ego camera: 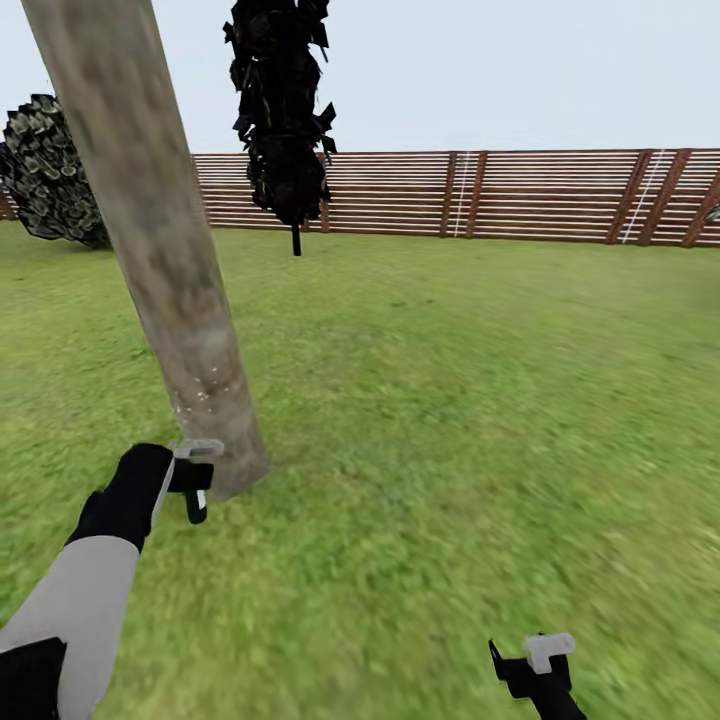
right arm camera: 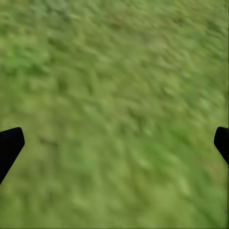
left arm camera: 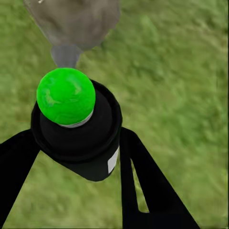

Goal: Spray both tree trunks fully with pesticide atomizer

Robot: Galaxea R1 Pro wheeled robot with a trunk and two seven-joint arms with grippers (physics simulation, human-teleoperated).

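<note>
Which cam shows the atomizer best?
Left wrist view: the black atomizer bottle with a bright green top sits close up between the left hand's fingers. In the head view it is a small dark shape beside the pale trunk.

A black-leaved tree with a thin dark stem stands in front of the brown slatted wooden fence. A dark, scaly-looking bush sits at the far left, beneath a pale sky.
</note>
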